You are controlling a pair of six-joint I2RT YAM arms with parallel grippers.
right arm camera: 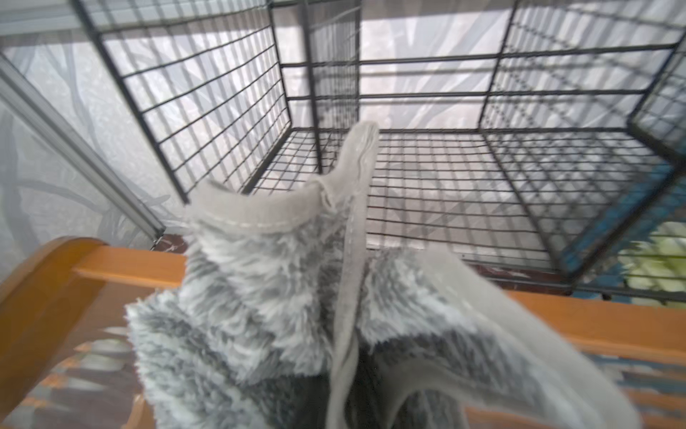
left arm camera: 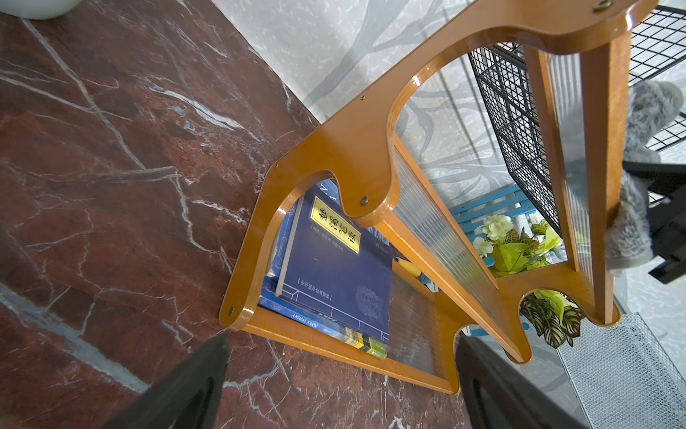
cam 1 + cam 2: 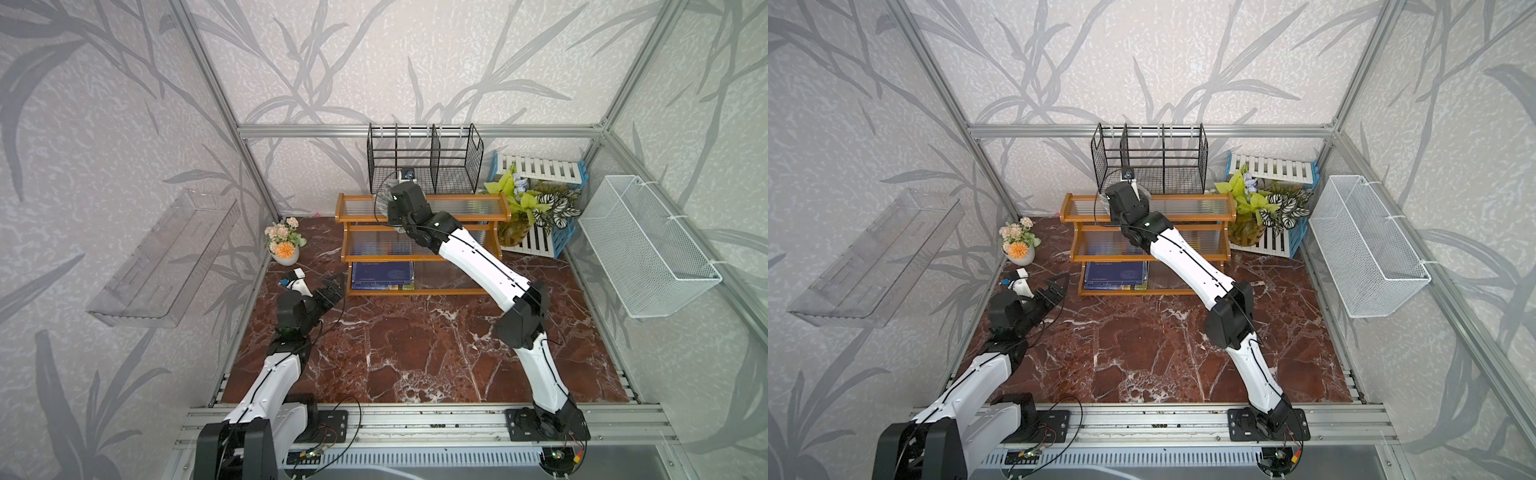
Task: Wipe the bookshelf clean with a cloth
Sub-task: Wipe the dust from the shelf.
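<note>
The right hand [image 2: 659, 219] is pressed together on the cloth [image 1: 260, 297], a fluffy grey and white rag with a plain grey hem. The arm reaches across the counter [image 3: 415, 353] to the top tier of the bookshelf [image 3: 478, 216], left of that tier's middle. In the left wrist view the cloth [image 2: 631, 226] lies against the top tier's wooden rail and ribbed clear panel. In both top views the wrist hides the cloth almost wholly. In the right wrist view the cloth bunches up in front of the tier's back rail [image 1: 130, 267], with the black rack [image 1: 445, 167] standing just behind the bookshelf.

The left hand [image 3: 332, 286] is spread wide and holds nothing. It hangs above the counter near the left front corner of the bookshelf [image 2: 334, 148], apart from it. A stack of books [image 3: 382, 275] lies flat at the left end of the bottom tier, a dark blue one [image 2: 334, 267] on top.
</note>
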